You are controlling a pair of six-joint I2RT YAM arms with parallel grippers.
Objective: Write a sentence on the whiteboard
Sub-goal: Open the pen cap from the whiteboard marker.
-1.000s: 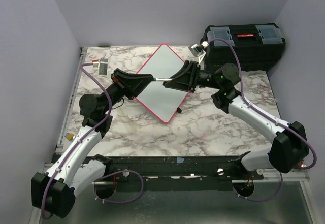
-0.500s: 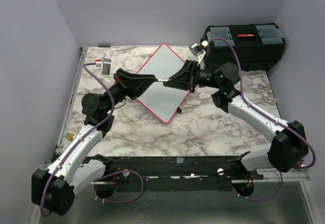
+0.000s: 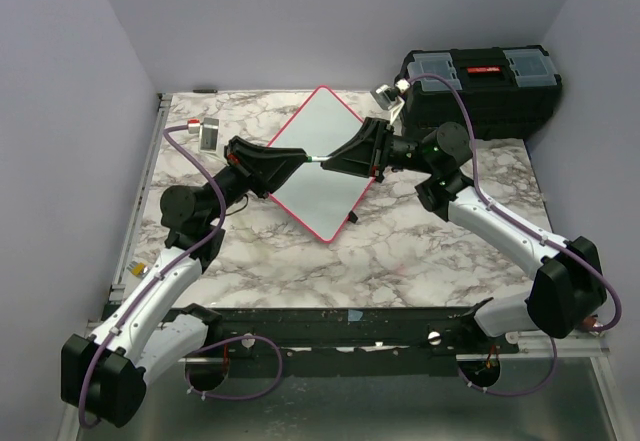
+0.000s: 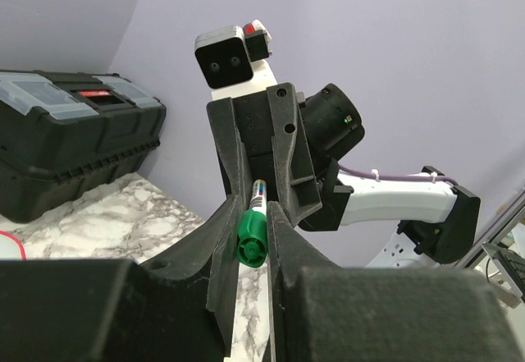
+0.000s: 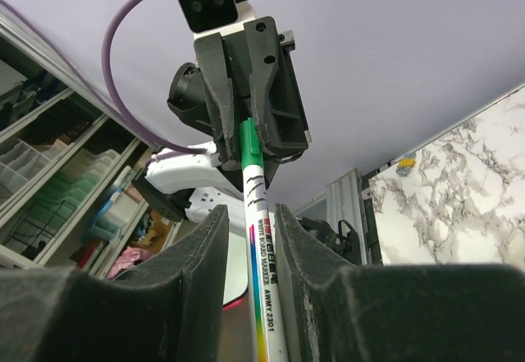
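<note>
Pinching the green cap (image 4: pixel 251 245) of a whiteboard marker (image 5: pixel 261 276), the left gripper (image 4: pixel 251 224) has its fingers drawn narrow on either side of it. The right gripper (image 5: pixel 250 224) faces it nose to nose and is closing around the printed barrel. The pen spans the short gap between them, roughly level, above the whiteboard (image 3: pixel 318 199).

The step in hand looks like uncapping. To do it well, both grips should be firm and the pull should run straight along the pen's axis. A sideways tug could twist the barrel in the right fingers and spoil the writing angle. The right hold also sits near the capped end of the barrel, so it may not need re-seating nearer the tip before writing.

The board lies flat on the marble table (image 3: pixel 430 251), turned corner-on like a diamond, directly below the two grippers. From above its surface looks blank, so no part of the sentence is written yet.

A black toolbox (image 3: pixel 480 86) stands at the back right, just beyond the right arm's wrist. That elbow has little room to swing backward. Nothing lies on the board itself, but both arms overhang it.
</note>
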